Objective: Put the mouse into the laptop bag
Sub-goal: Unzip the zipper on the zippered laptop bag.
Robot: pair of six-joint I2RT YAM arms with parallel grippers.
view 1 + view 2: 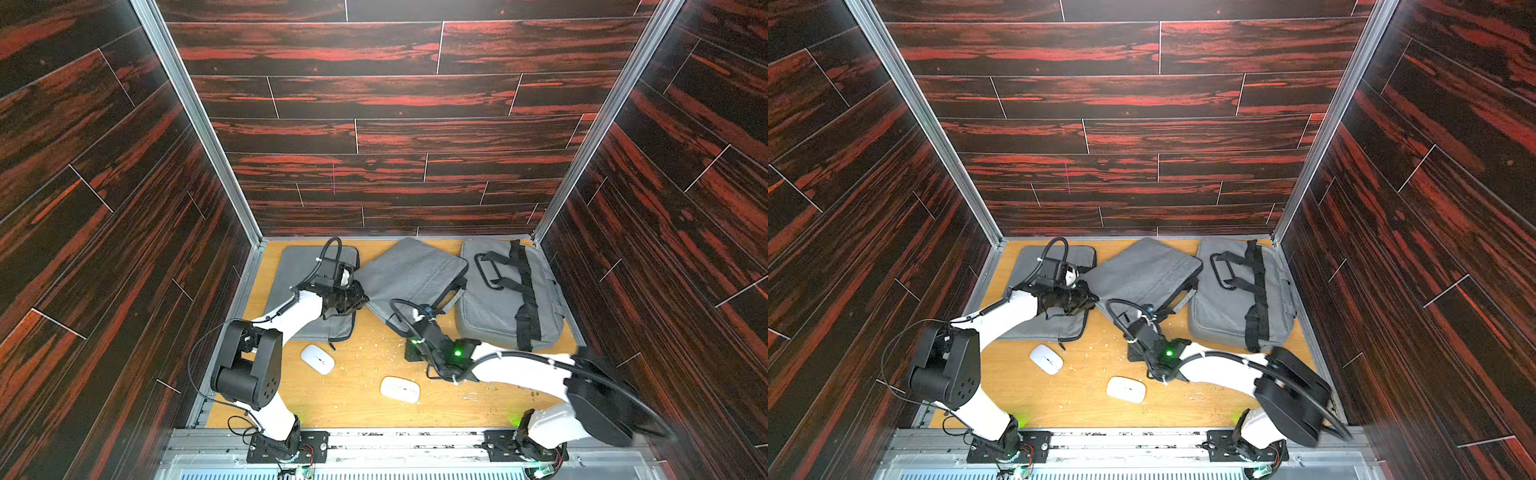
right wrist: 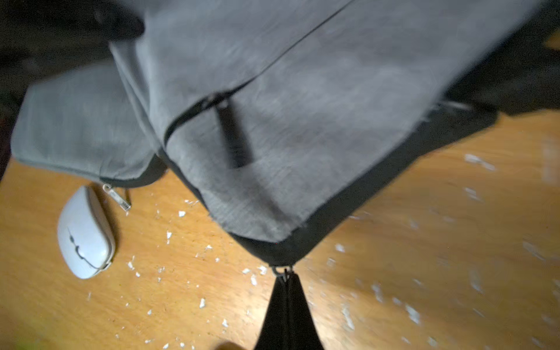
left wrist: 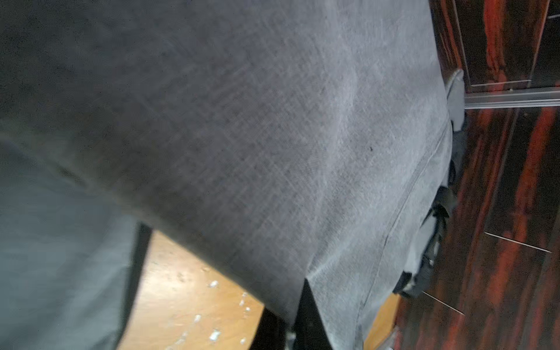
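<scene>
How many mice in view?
2. One mouse by the left bag's near edge; the second mouse closer to the front, mid-table. More may be hidden.

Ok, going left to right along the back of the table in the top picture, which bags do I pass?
Flat grey sleeve → middle grey bag → grey bag with black straps.

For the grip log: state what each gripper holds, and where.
Left gripper: middle bag, by its fabric edge. Right gripper: same bag, by the corner zipper pull.
</scene>
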